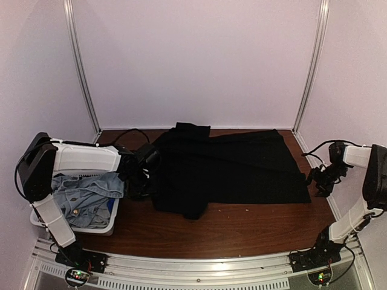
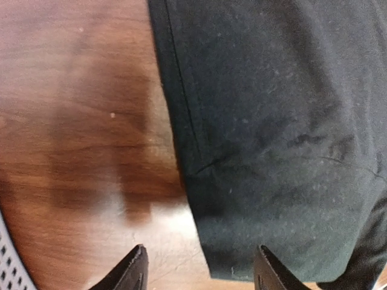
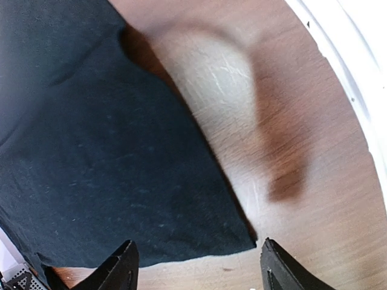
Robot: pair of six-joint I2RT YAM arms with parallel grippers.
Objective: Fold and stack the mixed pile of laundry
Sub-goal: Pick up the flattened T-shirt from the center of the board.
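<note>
The large black cotton shirt (image 1: 236,166) lies spread nearly flat across the middle of the dark brown wooden table (image 1: 242,226), with 1 sleeve pointing to the far wall and 1 toward the arms; I count 0 folds in it, so the task looks to be at its very start. The left gripper (image 2: 199,272) hangs low over the shirt's left hemmed edge, its 2 fingers apart with nothing pinched between them; the cloth edge and bare wood lie beneath the gap. The right gripper (image 3: 196,266) sits over the shirt's right near corner, likewise spread and empty, the corner lying flat on the wood under it. Both look placed to take opposite ends of the shirt, probably for a first fold. At the left edge of the table the white slatted plastic basket (image 1: 91,231) holds the crumpled light-blue denim buttoned piece (image 1: 81,196) with a bright-blue item (image 1: 112,208) peeking out beside it; both are unfolded. No finished stack shows anywhere; what is left is folding the shirt, emptying the basket, folding each piece and stacking them.
</note>
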